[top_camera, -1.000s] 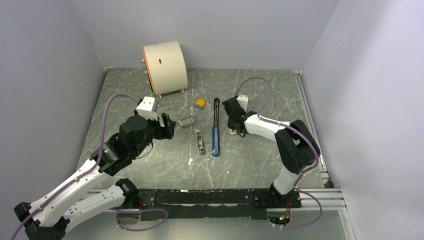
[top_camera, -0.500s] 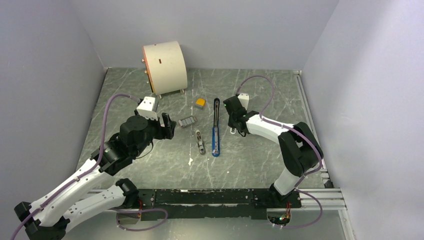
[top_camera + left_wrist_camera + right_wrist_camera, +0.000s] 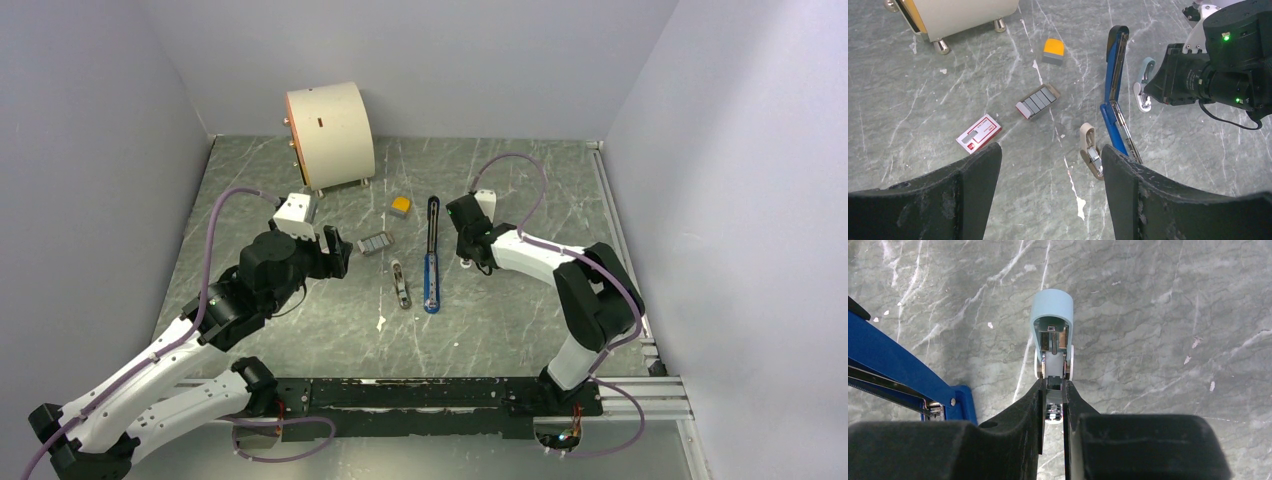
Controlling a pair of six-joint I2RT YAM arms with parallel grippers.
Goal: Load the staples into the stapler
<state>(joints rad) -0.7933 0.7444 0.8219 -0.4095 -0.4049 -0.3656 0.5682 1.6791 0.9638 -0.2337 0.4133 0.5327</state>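
Top view: stapler (image 3: pixel 432 255) lies opened flat mid-bench (image 3: pixel 500 330), with the staples (image 3: pixel 375 242) just to its left, not touching. Left wrist: left pincer (image 3: pixel 1050 165) spread wide over the bench, near the staples. Right wrist: right pincer (image 3: pixel 1053 390) narrow, clamped on pale-blue block (image 3: pixel 1051 305) beside the stapler.

Likely a lab: plain walls (image 3: pixel 500 60) enclose the tabletop (image 3: pixel 520 330).

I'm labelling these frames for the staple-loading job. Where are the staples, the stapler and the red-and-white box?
staples (image 3: pixel 1038 101), left wrist view, middle of the ribbed grey strip.
stapler (image 3: pixel 1114 65), left wrist view, on its far blue half.
red-and-white box (image 3: pixel 978 133), left wrist view, centre of its top face.
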